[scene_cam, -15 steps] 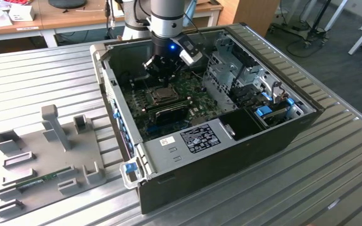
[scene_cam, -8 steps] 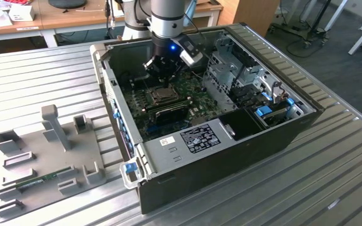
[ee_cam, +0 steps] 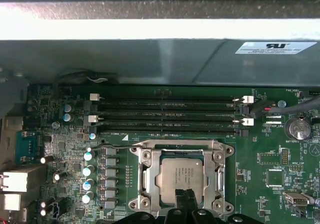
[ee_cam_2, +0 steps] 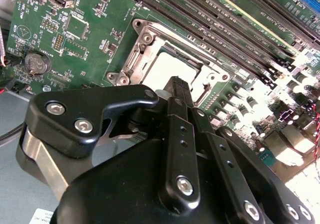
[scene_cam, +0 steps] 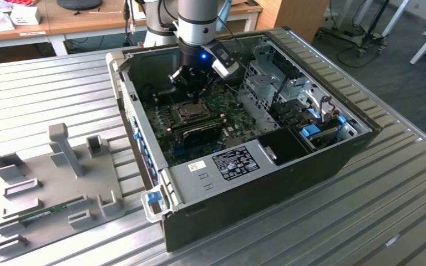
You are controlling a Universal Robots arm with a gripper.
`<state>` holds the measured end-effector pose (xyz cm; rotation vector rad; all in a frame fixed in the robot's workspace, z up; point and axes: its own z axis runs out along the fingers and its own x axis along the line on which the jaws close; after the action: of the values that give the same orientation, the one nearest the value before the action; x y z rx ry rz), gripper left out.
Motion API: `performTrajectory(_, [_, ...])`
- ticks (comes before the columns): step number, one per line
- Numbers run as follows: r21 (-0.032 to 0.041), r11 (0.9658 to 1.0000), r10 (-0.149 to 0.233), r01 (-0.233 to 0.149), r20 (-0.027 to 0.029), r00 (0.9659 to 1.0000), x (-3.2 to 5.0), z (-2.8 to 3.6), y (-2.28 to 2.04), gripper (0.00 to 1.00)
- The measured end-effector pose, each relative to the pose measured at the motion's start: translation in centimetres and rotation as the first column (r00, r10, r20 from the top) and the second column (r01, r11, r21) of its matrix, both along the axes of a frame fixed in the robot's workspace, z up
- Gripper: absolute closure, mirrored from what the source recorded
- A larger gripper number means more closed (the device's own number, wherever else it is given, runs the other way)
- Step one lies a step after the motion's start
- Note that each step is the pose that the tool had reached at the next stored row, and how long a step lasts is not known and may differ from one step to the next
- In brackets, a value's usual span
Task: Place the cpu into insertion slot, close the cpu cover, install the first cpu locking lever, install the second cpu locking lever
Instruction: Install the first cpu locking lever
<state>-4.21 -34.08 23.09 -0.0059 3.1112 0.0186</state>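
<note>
Cpu [ee_cam: 181,175] is being shown seated in the insertion slot [ee_cam: 221,181], its dull metal top facing up through the window of the cpu cover [ee_cam: 150,178], which is lying flat over it. The slot is sitting on the green motherboard [ee_cam: 250,159], just beside the long memory slots [ee_cam: 165,115], inside the open computer case [scene_cam: 309,172].

The gripper [ee_cam: 185,198] is being held low over one edge of the socket. In the second wrist view the gripper [ee_cam_2: 177,83] is being seen with its fingers drawn narrow, apparently pressed together with nothing between them. Whether the tip is touching the chip or the cover cannot be told.

The chip is being judged light, thin and stiff, with a smooth top that is likely being made slippery for flat pads. Its underside contacts and the socket pins are being judged fragile, so a hold by two opposite edges, level, is being favoured over any press on the face. The cover is being judged thin, springy sheet metal, best pushed near its free edge. A locking lever [ee_cam: 107,147] is being seen as a slim wire beside the socket. It is being judged springy, and whether it is latched cannot be told.
</note>
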Motion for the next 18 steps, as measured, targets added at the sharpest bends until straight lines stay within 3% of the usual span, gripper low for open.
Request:
performTrajectory(5, [0.0,1.0,0.0,0.0,0.0006,1.0,-0.23,0.0,-0.01,0.9])
performTrajectory(18, [0.0,1.0,0.0,0.0,0.0102,0.9999,-2.82,-0.17,-0.01,0.9])
